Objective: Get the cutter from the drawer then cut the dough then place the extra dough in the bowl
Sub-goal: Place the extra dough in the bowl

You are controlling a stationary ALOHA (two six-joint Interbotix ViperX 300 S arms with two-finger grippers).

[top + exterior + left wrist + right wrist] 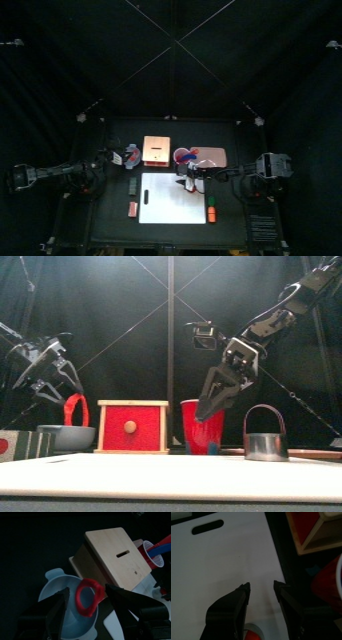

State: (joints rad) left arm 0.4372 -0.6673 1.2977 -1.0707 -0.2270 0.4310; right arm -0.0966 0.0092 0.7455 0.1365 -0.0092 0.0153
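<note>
The tabletop (114, 225) is carrying a white board (174, 205) at its front middle, with the other things sitting behind it and at its sides. A wooden box (158, 150) is standing behind the board, showing its red drawer front to the front camera. Left of the box a blue-grey bowl (67, 439) is sitting. Right of the box a red cup (201, 434) is holding a blue and a red knife. Further right, the metal cutter (266, 444) is standing upright on the white board, its wire handle arching over it, with no end effector touching it.

The red dough ring (98, 591) is in the air over the bowl, at the left end effector's jaw tips.

The left end effector (89, 591) is hovering over the bowl with its jaws spread wide. The ring is showing between them in the wrist view, and no jaw is visibly pressing on it. The right end effector (261, 586) is hanging above the board near the cup, its jaws parted by a moderate gap and holding nothing.
</note>
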